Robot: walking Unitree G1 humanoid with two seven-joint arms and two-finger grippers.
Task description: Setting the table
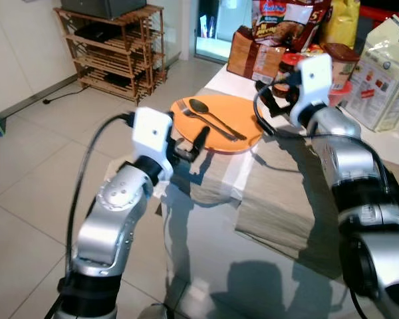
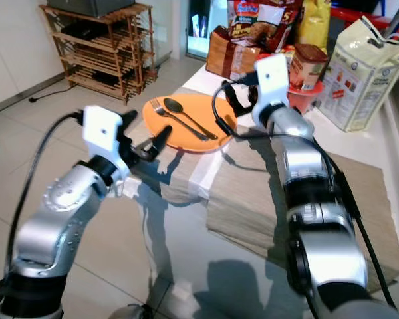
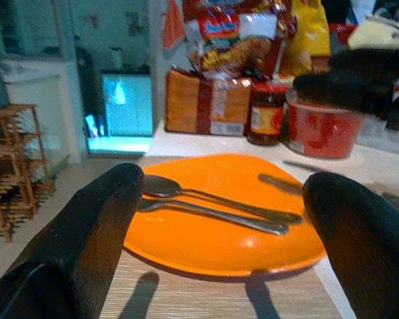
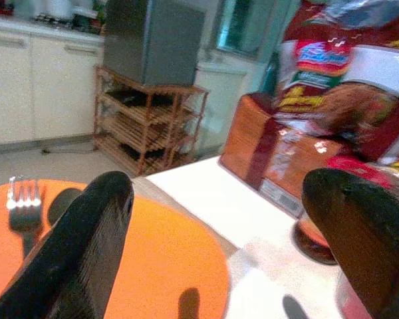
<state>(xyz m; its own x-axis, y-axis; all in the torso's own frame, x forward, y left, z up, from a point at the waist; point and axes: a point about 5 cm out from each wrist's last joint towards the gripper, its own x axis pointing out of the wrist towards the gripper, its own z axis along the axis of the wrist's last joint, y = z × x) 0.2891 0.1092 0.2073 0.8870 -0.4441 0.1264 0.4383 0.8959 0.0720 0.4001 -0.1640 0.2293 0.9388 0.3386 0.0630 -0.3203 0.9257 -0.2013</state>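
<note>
Orange plate (image 1: pixel 219 123) sits at the table (image 1: pixel 206 266) edge on a striped placemat (image 1: pixel 279 199), spoon (image 1: pixel 209 113) and fork (image 1: pixel 186 109) on it. Left gripper (image 1: pixel 189 143) at its near rim, fingers spread, empty. Right gripper (image 1: pixel 272 100) over its far side, fingers apart, empty. Behind: bread loaf (image 1: pixel 253 56), jar (image 1: pixel 289 66), red tub (image 3: pixel 322 126), snack bags (image 1: pixel 286 20). Wooden rack (image 1: pixel 113 50) stands on the floor.

I hold both silver arms stretched forward, left claw (image 1: pixel 188 147) and right claw (image 1: pixel 274 100) each spread wide, gripping nothing.
</note>
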